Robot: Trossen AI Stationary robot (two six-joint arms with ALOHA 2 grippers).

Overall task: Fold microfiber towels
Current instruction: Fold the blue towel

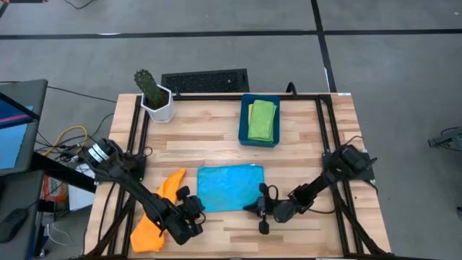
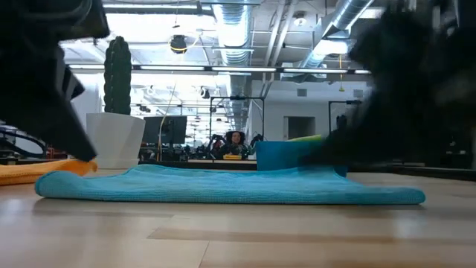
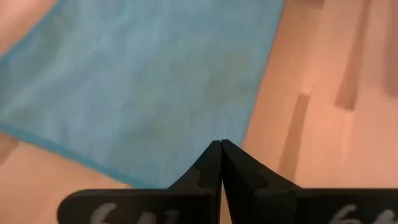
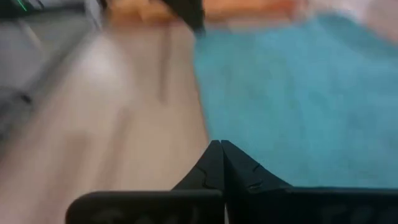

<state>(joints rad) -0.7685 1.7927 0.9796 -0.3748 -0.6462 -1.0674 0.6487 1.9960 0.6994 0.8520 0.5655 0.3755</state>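
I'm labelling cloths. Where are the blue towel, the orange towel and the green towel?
blue towel [image 1: 229, 188]: high view, its flat middle.
orange towel [image 1: 150, 230]: high view, its bare lower part.
green towel [image 1: 263, 120]: high view, middle, in the bin.

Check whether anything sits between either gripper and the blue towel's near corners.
Nothing visible does. The left gripper and right gripper, jaws shut, sit at the near corners of the blue towel; the orange towel lies aside.
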